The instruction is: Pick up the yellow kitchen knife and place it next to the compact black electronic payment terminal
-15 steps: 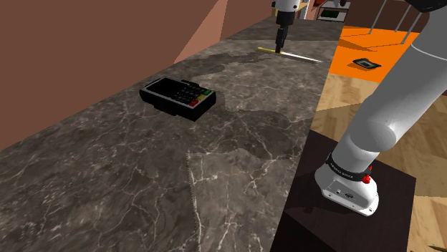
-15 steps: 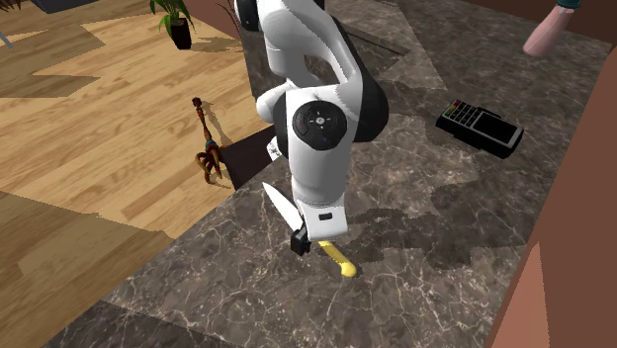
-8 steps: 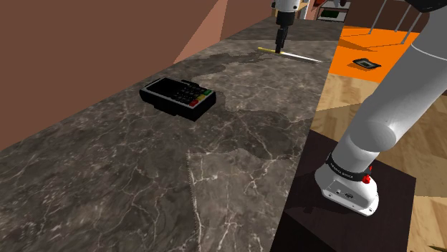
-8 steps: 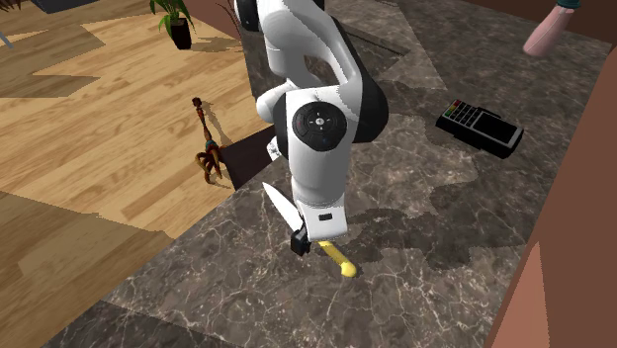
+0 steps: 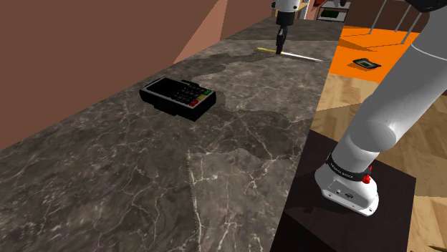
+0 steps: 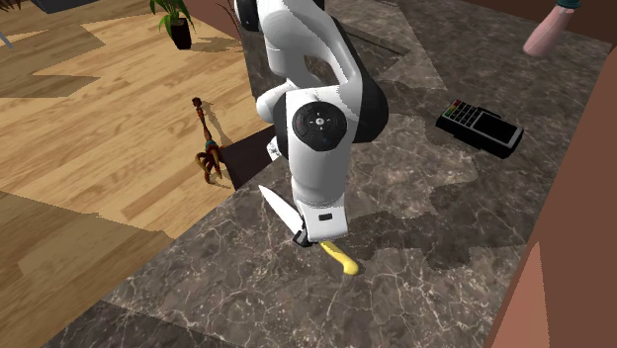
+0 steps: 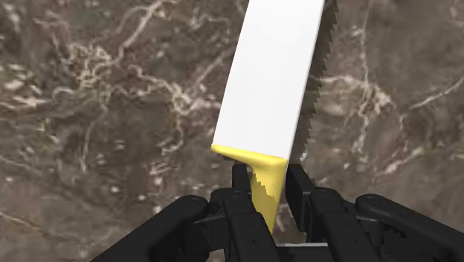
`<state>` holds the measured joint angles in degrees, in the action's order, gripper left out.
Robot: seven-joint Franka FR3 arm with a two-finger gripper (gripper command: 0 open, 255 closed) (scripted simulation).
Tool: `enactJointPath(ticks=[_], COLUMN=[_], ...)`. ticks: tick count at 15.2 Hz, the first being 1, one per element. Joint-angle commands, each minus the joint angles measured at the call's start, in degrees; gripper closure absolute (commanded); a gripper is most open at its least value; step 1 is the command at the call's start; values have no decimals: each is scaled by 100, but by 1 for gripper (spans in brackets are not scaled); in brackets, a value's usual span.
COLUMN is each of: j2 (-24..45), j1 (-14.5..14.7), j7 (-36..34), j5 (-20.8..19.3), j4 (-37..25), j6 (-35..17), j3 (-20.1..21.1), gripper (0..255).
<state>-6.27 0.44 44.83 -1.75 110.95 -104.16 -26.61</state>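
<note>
Showing a white blade and a yellow handle, the knife sits at the far end of the dark marbled counter, close to its floor-side edge. The end effector is closed on the handle just behind the blade, one black finger on each side. Whether the blade touches the counter or rides just above it cannot be told. In the second exterior view the blade points toward the wooden floor and the handle end points inward. The black payment terminal lies flat, well apart from the knife, near the brown wall. The arm's stand is beside the counter.
</note>
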Motion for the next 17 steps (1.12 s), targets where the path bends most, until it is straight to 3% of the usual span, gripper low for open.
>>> enactJointPath(ticks=[1,17], j2=[0,72], j1=[0,15], j7=[0,14], j5=[0,39], j4=[0,-1231], j6=[0,1166], j3=[0,11], gripper=[255,255])
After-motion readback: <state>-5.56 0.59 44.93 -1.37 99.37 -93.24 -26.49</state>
